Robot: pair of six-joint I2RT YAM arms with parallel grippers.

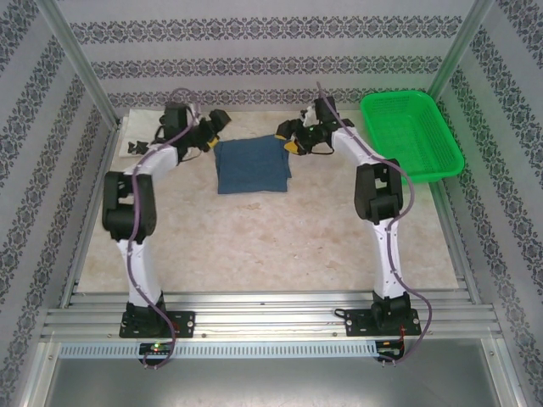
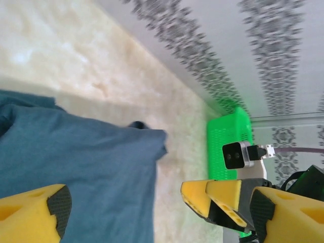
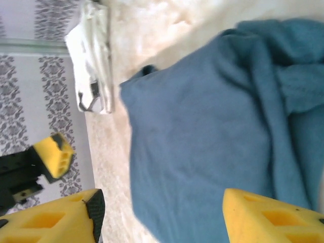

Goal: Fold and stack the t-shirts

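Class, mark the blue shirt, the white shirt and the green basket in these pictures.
blue shirt (image 1: 252,166), top view, middle of the folded cloth.
white shirt (image 3: 90,50), right wrist view, middle of its folded cloth.
green basket (image 1: 411,136), top view, bare mesh floor.

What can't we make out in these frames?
1. White shirt: top view, partly behind the left arm, print too small to read; right wrist view, blurred, cut by the top edge.
2. Blue shirt: both wrist views cut it at the frame edges; layers underneath hidden by its own top layer.
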